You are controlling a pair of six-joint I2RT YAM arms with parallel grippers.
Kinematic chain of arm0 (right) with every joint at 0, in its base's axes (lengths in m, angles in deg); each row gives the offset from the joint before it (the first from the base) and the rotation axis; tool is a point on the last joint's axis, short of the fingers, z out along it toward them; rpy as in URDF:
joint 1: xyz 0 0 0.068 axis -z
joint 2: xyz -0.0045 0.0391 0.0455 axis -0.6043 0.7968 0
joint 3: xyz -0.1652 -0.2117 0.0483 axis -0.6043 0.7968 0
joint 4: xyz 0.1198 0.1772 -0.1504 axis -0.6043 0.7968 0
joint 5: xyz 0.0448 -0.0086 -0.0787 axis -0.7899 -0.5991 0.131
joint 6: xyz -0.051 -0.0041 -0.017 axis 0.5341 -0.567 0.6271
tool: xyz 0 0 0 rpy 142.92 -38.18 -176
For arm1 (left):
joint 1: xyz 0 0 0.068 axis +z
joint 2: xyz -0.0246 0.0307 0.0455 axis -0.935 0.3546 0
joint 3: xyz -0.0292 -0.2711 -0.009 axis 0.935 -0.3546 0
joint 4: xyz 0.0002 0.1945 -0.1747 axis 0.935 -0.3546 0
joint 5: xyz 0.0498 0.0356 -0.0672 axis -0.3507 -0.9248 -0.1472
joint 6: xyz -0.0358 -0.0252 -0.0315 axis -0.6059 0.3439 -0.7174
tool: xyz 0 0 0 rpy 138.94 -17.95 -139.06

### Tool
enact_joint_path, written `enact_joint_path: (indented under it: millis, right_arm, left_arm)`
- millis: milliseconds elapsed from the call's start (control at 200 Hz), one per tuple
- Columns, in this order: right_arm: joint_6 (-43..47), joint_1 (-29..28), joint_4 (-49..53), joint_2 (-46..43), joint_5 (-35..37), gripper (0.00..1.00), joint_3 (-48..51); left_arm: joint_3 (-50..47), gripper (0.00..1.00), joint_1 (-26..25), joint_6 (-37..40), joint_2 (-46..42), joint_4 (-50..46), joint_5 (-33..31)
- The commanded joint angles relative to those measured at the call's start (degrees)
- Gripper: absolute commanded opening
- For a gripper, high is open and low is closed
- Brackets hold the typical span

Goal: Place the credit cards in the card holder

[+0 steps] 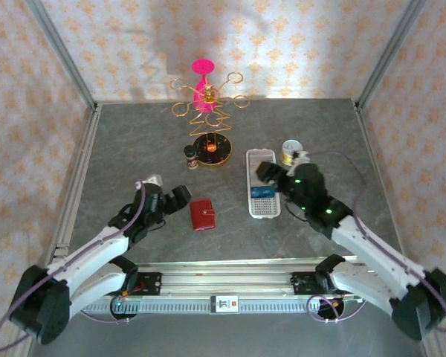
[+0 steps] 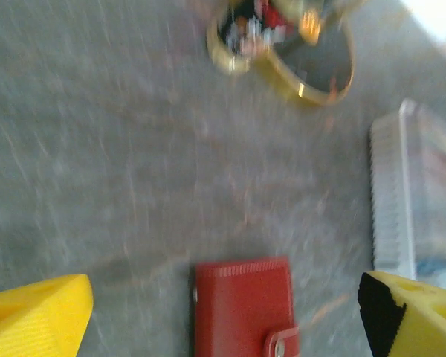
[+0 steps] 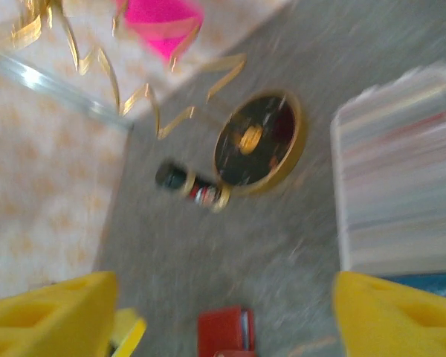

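Two grippers are in play, both with fingers spread apart and nothing between them. The left gripper (image 1: 180, 196) sits just short of the card holder (image 1: 203, 215), which lies flat on the surface (image 1: 134, 141) ahead of its fingertips and roughly centred between them, folded shut with the snap tab fastened. The right gripper (image 1: 267, 174) hovers over the white tray (image 1: 263, 212); a blue card (image 1: 264, 192) lies in the tray just on the near side of its fingers. I cannot make out the second card.

The chief risk, as I judge it, is the closed holder. With one gripper pressing alone, the light wallet would likely skate across the smooth surface rather than unsnap, so it probably needs pinning while the tab is pulled. The card is thin and lies flat inside a walled tray, so fingers coming down beside it may catch the rim, drag or tip the tray, or close on nothing. A card pinched at a slant could also miss a tight pocket.
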Motion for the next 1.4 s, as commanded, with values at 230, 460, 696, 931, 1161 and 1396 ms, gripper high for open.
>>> enact_joint_path:
  millis: [230,460,696,931,1161,1396]
  right_arm:
    - [-1.04,-15.1,-4.73,27.57,3.29,0.25,-9.16]
    - [-0.61,-16.9,-4.91,43.37,-0.15,0.12,-17.98]
    - [0.62,-17.09,-3.78,51.91,-1.6,0.09,-24.09]
    - [0.02,-17.52,-3.25,54.33,-1.07,0.06,-22.37]
    - [-1.48,-17.6,-3.98,53.48,-0.15,0.04,-18.11]
    - [-2.5,-17.61,-5.67,52.53,-0.23,0.04,-16.13]
  left_arm:
    - [-3.95,0.66,-5.53,-4.45,1.9,5.04,1.83]
    - [-4.88,0.62,-5.61,-6.5,0.11,0.8,-1.63]
    - [-6.46,0.57,-5.67,-8.3,-0.64,2.82,-0.34]
    - [-7.38,0.54,-6.04,-9.51,-0.13,5.36,0.73]
    - [-8.81,0.52,-7.93,-11.26,0.62,10.32,2.39]
    - [-9.03,0.47,-10.17,-12.03,4.06,13.14,2.14]
